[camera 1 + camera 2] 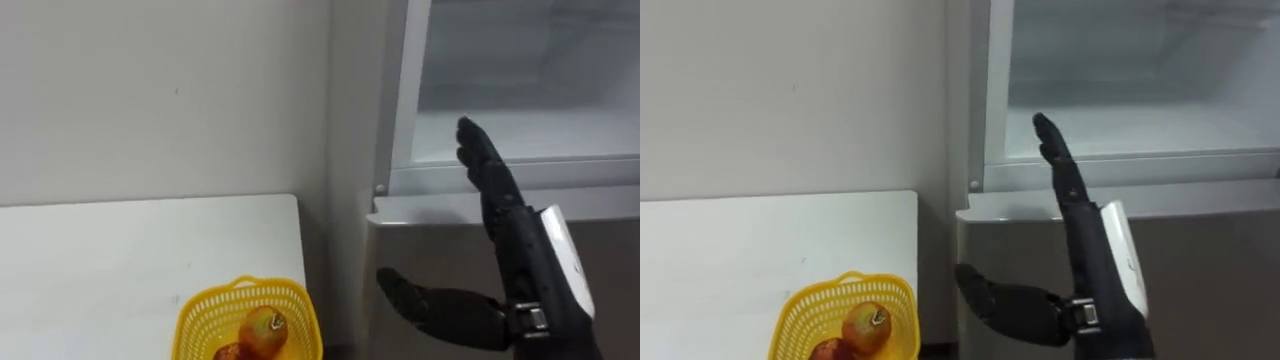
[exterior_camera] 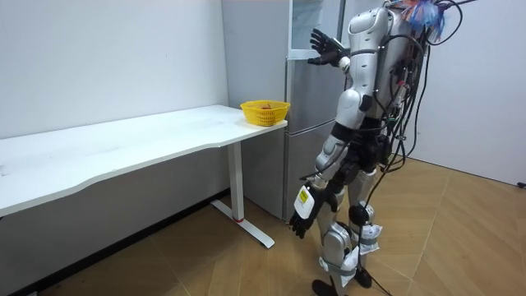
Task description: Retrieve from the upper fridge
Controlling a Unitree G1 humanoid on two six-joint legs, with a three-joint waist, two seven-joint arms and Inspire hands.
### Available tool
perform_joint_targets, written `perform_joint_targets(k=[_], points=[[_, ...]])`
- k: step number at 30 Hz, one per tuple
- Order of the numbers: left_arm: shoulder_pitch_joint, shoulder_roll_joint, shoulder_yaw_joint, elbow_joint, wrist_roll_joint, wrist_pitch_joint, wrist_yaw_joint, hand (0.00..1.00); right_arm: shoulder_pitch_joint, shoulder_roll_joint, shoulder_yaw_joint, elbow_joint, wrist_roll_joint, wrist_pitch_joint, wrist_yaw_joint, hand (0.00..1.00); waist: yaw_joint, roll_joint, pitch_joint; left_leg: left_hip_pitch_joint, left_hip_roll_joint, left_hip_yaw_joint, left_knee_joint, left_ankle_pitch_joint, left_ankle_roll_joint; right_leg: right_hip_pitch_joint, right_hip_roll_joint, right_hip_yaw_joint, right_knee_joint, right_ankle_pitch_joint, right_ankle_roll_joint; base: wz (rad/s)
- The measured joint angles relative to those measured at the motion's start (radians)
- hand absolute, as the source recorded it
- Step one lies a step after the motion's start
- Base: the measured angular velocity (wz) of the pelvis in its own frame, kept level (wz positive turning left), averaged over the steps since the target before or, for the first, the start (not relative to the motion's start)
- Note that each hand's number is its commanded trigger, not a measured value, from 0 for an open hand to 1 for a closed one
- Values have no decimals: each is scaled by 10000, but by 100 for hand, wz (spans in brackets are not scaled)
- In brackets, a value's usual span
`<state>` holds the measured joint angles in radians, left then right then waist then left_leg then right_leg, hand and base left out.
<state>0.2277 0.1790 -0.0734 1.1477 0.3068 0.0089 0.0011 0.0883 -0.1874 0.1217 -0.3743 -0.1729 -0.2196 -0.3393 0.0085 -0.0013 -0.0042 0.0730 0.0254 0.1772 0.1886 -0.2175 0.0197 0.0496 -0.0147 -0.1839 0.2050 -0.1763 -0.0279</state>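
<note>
I stand facing a grey fridge (image 2: 306,107) whose upper compartment (image 1: 530,110) is open, showing a pale, bare shelf and back wall. My right hand (image 1: 515,230) is raised in front of that opening. Its fingers (image 1: 485,165) are straight and point up at the compartment's lower edge, the thumb is spread to the left, and it holds nothing. In the room view the same hand (image 2: 325,47) reaches toward the fridge's top part. My left hand (image 2: 301,220) hangs beside my thigh with relaxed fingers, holding nothing.
A yellow basket (image 1: 200,305) with reddish fruit (image 1: 265,328) sits at the corner of a long white table (image 1: 120,250) just left of the fridge. A narrow gap separates table and fridge. A white wall (image 1: 160,90) rises behind the table.
</note>
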Motion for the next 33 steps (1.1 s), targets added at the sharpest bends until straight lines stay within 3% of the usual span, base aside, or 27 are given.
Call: perform_joint_targets(k=[7,11,16,23,28,33], points=[[-60,-27,-91,-9,-16,-124,326,0,1002,-10,-567,83,784,-242,-720,0,-415,-41,-33,16,3,170,-68,-2,1,-102,33,176,-12,0,10,-8],[-347,-21,-184,120,-139,-148,355,0,1731,-22,-585,655,1506,-227,-845,0,-579,-37,-19,52,7,280,-100,-9,1,-145,40,281,5,1,13,-8],[-428,-20,-295,110,-218,-142,291,0,1933,-20,-712,947,2545,-188,-869,0,-698,27,9,34,10,398,-184,-17,0,-319,66,432,12,3,18,-9],[-163,-12,-291,-237,-448,-143,452,0,2134,3,-931,1751,5211,-186,-835,0,-940,-3,-2,47,17,455,-181,-29,-1,-381,74,489,-9,8,27,-1],[-30,-16,-294,-280,-842,-161,518,0,2389,-4,-1080,3109,7421,-201,-727,0,-1081,105,-44,6,31,584,-222,-47,-2,-403,81,535,-3,11,31,-6],[-44,-26,-276,-286,-1116,-183,542,0,2481,1,-1479,4510,9247,56,-816,0,-1223,161,-55,-103,25,627,-174,-46,-1,-483,59,526,21,9,36,0]])
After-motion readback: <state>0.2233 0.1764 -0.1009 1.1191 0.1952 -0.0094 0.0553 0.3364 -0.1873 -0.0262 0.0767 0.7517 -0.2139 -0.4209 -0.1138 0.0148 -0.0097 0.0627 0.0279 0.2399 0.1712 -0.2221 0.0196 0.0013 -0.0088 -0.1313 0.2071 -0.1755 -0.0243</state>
